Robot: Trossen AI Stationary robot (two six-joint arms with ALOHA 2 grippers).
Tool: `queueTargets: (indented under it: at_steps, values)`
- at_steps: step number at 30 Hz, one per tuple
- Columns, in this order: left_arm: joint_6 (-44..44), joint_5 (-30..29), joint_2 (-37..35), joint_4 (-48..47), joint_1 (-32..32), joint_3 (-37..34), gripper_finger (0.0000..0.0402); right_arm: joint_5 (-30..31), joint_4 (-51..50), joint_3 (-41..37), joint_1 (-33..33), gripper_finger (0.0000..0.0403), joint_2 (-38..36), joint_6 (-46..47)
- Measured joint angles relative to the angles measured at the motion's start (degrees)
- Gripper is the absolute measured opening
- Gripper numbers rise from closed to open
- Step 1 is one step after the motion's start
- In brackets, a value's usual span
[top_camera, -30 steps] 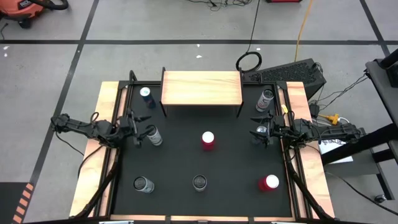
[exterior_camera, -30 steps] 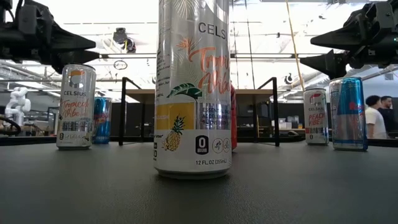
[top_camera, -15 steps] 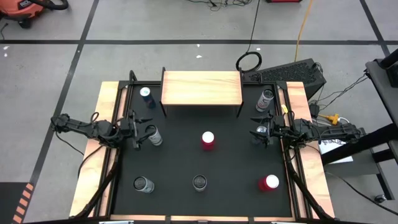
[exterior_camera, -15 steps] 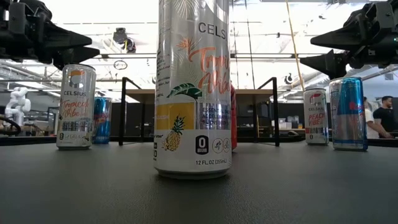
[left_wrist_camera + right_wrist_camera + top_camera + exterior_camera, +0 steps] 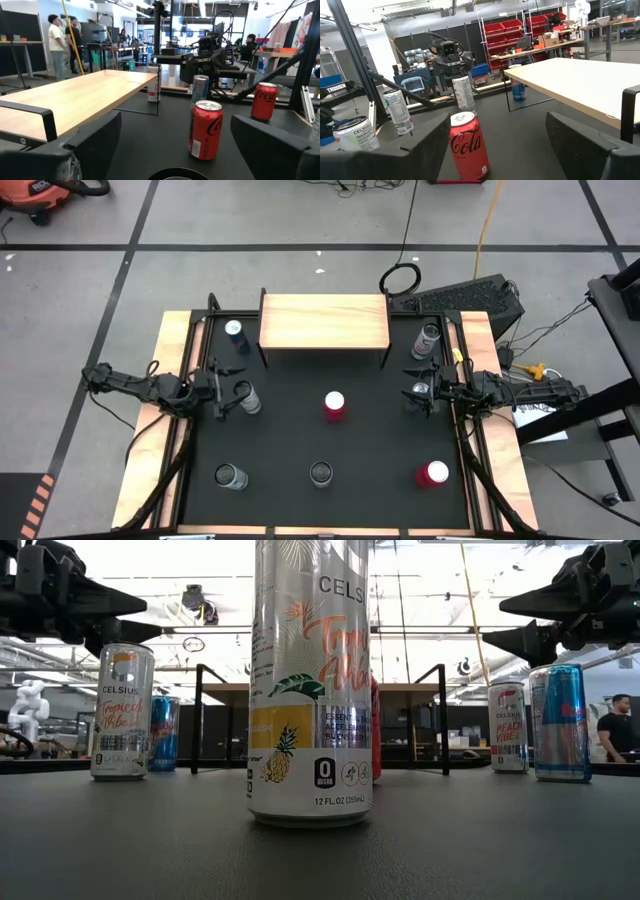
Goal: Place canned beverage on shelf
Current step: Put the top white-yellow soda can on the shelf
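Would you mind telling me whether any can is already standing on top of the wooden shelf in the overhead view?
No, the shelf has a bare top in the high view, and every can, such as the red can, stands on the black mat.

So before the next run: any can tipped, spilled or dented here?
Nothing stands out. Every can on the black mat stands upright, including the silver can at the open left gripper. The shelf is bare.
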Motion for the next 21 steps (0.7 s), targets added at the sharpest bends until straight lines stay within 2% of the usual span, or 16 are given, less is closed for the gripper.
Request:
queueTargets:
  at_steps: [7, 17, 21]
  values:
    - [0.02, 2.76, 0.0, 0.0, 0.0, 0.0, 0.0375, 0.01, 0.0, 0.0, 0.0, 0.0308, 0.0, 0.0]
    - [0.04, 2.51, 0.0, 0.0, 0.0, 0.01, 0.0375, 0.0, 0.0, 0.01, 0.0, 0.0308, 0.0, -0.01]
    - [0.03, 0.38, 0.0, 0.0, 0.0, 0.0, 0.0375, 0.01, 0.0, 0.0, -0.01, 0.0308, 0.0, 0.01]
